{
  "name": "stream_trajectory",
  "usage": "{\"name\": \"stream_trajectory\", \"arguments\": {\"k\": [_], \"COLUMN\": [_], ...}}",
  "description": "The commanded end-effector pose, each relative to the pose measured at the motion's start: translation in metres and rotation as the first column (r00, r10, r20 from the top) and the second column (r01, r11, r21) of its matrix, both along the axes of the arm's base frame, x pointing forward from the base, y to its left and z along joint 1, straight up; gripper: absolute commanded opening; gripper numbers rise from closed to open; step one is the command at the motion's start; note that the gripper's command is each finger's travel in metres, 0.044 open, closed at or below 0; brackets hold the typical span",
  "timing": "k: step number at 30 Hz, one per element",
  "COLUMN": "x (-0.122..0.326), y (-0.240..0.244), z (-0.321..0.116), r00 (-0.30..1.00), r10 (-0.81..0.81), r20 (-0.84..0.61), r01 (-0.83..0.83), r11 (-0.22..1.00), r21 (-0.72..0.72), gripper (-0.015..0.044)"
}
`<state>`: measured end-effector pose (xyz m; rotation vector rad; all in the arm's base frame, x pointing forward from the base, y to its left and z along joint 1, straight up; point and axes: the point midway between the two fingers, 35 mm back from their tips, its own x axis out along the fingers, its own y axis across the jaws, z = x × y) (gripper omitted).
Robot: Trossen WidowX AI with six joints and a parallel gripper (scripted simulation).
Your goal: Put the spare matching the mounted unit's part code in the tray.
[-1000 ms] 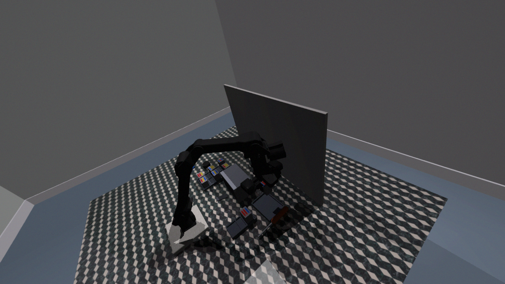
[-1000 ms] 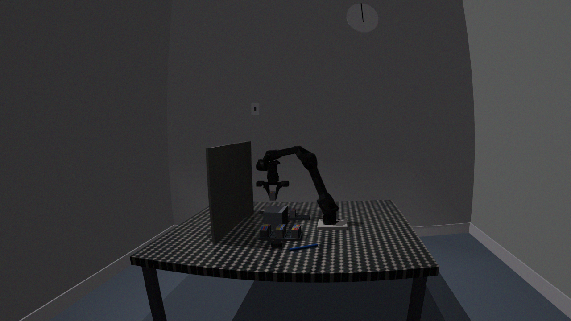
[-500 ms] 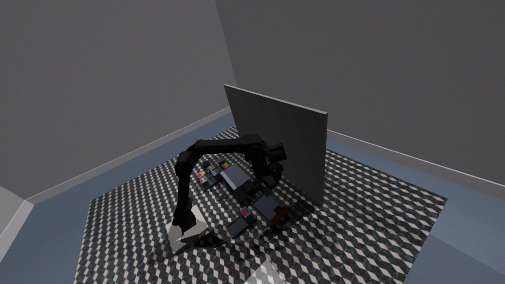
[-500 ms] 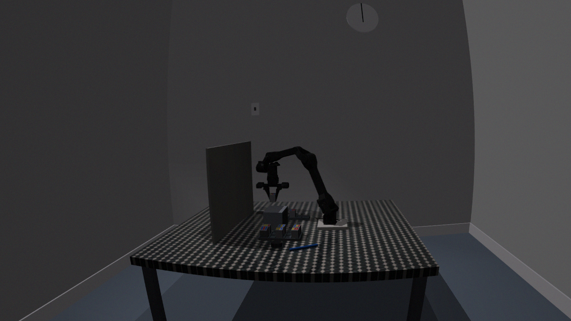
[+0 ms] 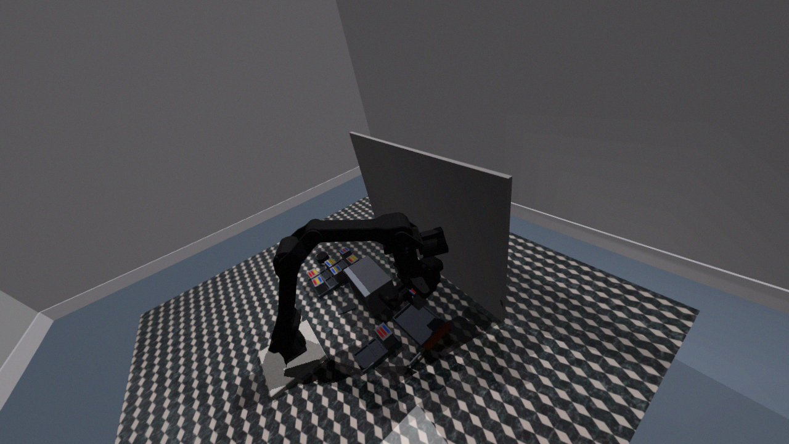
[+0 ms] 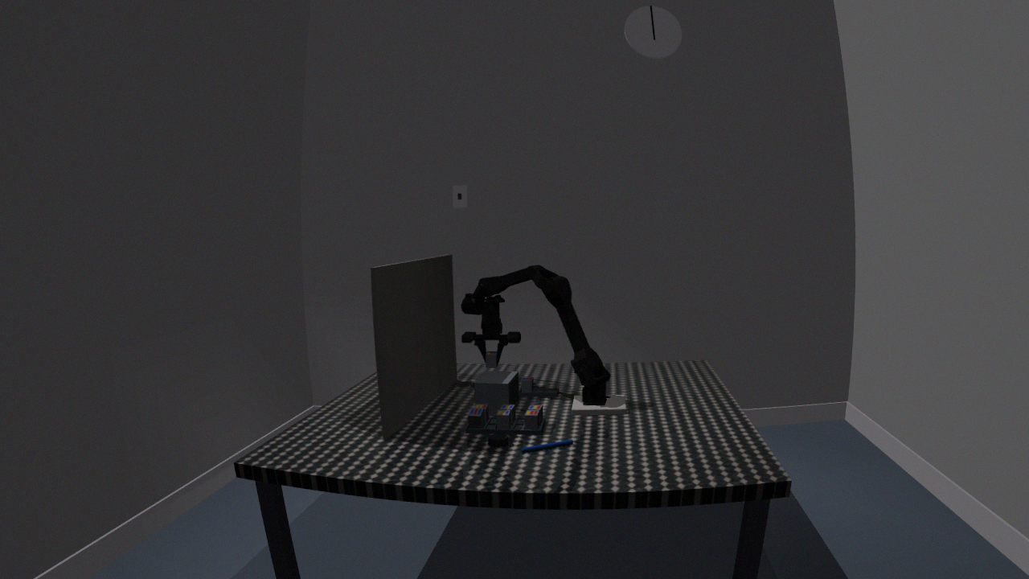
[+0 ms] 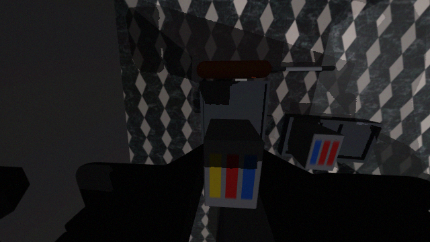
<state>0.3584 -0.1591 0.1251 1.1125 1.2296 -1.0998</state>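
Observation:
My gripper [image 5: 411, 293] [image 6: 492, 363] [image 7: 229, 148] is shut on a dark spare block [image 7: 232, 183] whose pale face has yellow, red and blue stripes. It holds the block in the air; in the wrist view the block overlaps the near end of the grey tray [image 5: 415, 322] [image 7: 248, 107]. No block shows in the tray's visible part. A grey box [image 5: 370, 275] [image 6: 496, 388] stands beside the tray; no code shows on it, and I cannot tell if it is the mounted unit. A spare with blue, red and red stripes [image 5: 383, 332] [image 7: 324, 152] stands in a two-slot rack [image 5: 370, 354] [image 7: 357, 141].
An orange-handled screwdriver [image 5: 437, 337] [image 7: 234, 69] lies against the tray's far edge. A tall upright panel [image 5: 441, 221] [image 6: 413, 345] stands beside the arm's wrist. Beyond the box are several striped blocks in a rack, a black round piece [image 6: 498, 440] and a blue pen [image 6: 547, 445].

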Motion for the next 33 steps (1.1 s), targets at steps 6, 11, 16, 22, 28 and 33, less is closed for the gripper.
{"name": "stream_trajectory", "arguments": {"k": [6,11,16,22,28,33], "x": [-0.001,-0.001,-0.001,-0.001,-0.001,-0.001], "y": [0.0,0.0,0.0,0.0,0.0,0.001], "z": [-0.008,-0.011,-0.015,-0.019,-0.023,-0.026], "r00": [1.0,1.0,1.0,1.0,1.0,1.0], "r10": [-0.006,-0.006,-0.006,-0.006,-0.006,-0.006], "r20": [-0.005,-0.005,-0.005,-0.005,-0.005,-0.005], "r01": [0.006,0.006,0.006,0.006,0.006,0.006], "r11": [1.0,1.0,1.0,1.0,1.0,1.0], "r21": [0.005,0.005,0.005,0.005,0.005,0.005], "gripper": [0.0,0.0,0.0,0.0,0.0,0.0]}}
